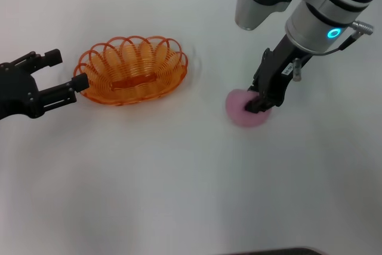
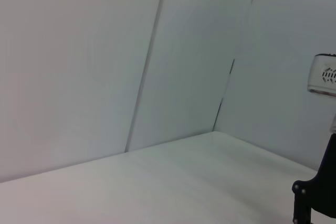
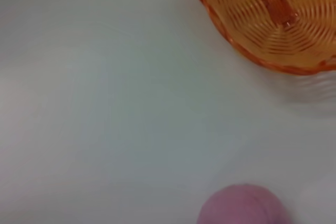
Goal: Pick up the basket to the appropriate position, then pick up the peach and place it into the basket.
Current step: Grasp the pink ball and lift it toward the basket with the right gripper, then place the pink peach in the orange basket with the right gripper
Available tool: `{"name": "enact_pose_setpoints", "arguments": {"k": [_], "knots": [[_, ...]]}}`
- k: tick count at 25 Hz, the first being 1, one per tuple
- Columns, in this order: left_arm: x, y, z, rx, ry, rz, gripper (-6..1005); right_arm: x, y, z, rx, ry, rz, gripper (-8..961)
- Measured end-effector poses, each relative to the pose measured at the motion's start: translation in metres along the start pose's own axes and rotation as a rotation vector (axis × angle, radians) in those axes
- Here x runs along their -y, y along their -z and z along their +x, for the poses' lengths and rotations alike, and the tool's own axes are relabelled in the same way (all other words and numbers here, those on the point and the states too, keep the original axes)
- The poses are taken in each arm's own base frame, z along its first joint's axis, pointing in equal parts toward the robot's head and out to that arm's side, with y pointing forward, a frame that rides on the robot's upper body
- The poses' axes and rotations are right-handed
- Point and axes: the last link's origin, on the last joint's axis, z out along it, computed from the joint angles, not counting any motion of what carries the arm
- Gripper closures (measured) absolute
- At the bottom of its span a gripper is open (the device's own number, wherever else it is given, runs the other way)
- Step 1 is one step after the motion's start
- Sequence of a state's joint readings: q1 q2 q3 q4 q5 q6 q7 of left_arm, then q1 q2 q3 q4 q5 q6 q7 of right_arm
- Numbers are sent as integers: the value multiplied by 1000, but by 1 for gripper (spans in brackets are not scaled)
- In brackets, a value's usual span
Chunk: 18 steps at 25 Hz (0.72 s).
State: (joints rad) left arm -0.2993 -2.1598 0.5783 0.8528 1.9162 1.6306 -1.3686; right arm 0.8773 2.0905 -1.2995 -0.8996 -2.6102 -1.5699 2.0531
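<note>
The orange wire-loop basket [image 1: 131, 70] stands on the white table at the left; it also shows in the right wrist view [image 3: 273, 19]. My left gripper [image 1: 65, 71] is open just left of the basket, its lower fingertip at the rim. The pink peach [image 1: 242, 110] lies on the table to the right of the basket; it also shows in the right wrist view [image 3: 244, 205]. Its leaf is hidden. My right gripper [image 1: 261, 103] is down on the peach's right top side and covers part of it.
The white table [image 1: 179, 195] spreads wide in front of and between the basket and the peach. The left wrist view shows a pale wall [image 2: 105, 51], the tabletop and a dark part of the right arm [image 2: 317, 192].
</note>
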Motion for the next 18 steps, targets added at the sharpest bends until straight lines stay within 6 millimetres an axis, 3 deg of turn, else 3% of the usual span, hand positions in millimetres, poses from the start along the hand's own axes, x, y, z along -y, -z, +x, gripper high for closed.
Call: {"name": "enact_pose_setpoints", "arguments": {"k": [5,7,8,15,18], "knots": [[0,-1,2,-2,1,-2,149,1,16,-4,25,12,20,633],[1,-1,4,-2,1,-3,149,2,35,-9,76,19,43,697],[1,-2,4,-2,0,-4,149,2,35,-9,76,19,43,706],[2,-3,5,-3,-3,-5,150,5,84,-37,319,56,123,781],[2,-3,5,-3,-1,-6,150,9,79,-54,375,69,135,804]]}}
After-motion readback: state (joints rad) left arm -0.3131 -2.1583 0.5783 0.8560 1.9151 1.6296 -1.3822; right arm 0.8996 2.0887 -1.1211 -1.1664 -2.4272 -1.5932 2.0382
